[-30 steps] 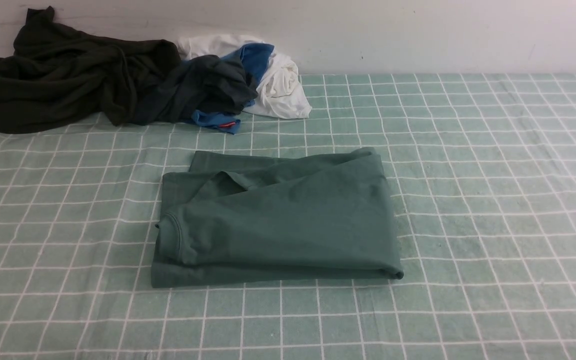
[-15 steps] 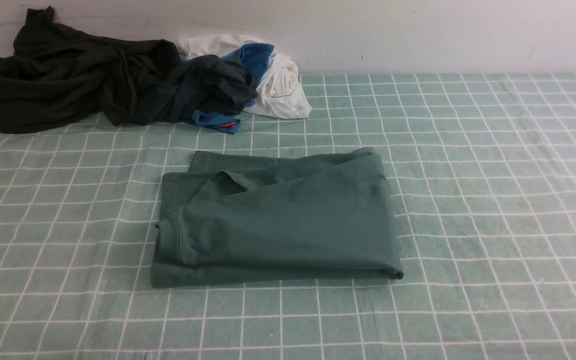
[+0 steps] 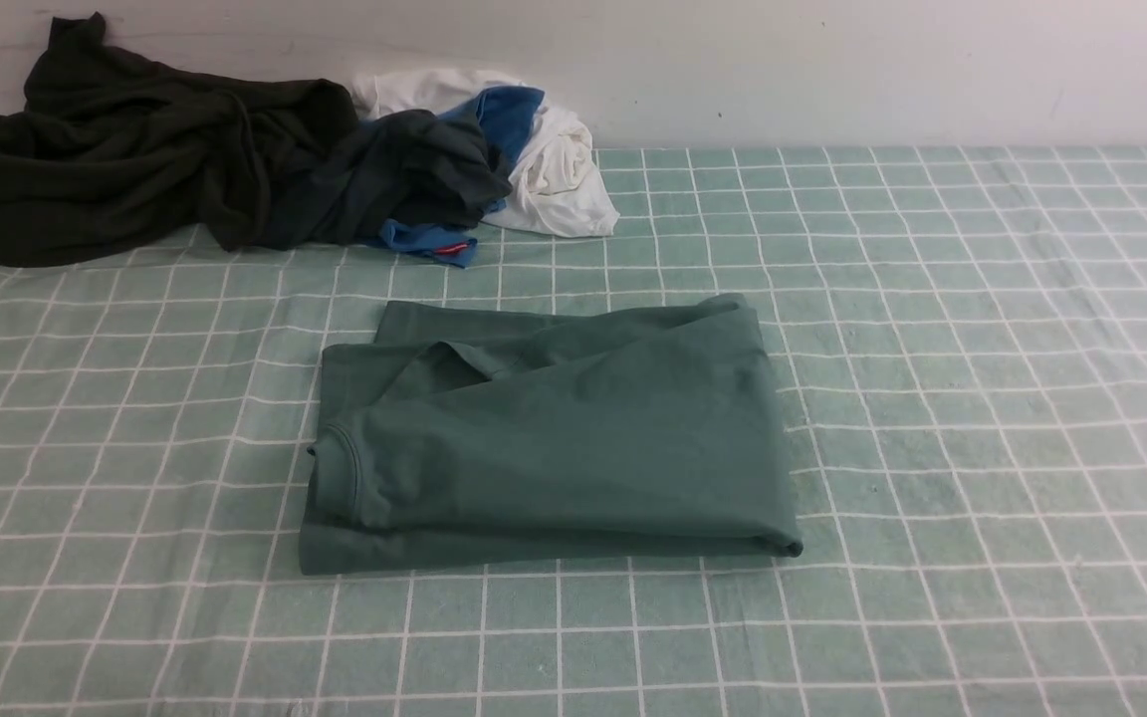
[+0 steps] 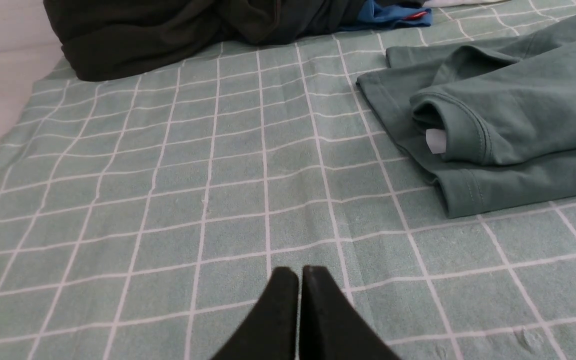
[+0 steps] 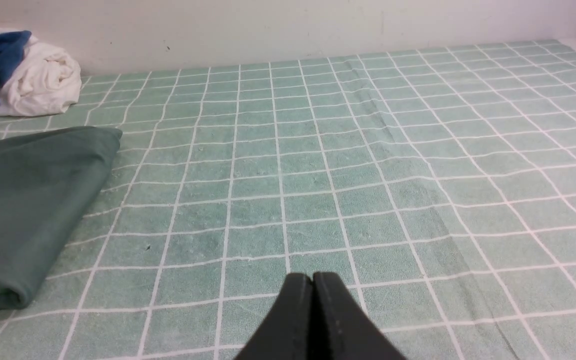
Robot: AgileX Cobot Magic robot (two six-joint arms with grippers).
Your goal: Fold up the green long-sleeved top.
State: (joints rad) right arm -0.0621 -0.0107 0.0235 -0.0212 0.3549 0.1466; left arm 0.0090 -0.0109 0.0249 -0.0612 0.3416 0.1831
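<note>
Nothing has shifted since a second ago: we see the green long-sleeved top [image 3: 549,438] folded into a soft rectangle at the middle of the checked cloth [image 3: 982,398], its ribbed collar toward 9 o'clock. Open cloth runs wide toward 3 o'clock and 6 o'clock. At 11 o'clock a dark crumpled garment [image 3: 125,149] and a white-and-blue heap [image 3: 534,149] lie against the pale wall [image 3: 832,60]. Our left gripper [image 4: 299,272] and right gripper [image 5: 313,277] are pressed together, holding nothing, above bare cloth.
</note>
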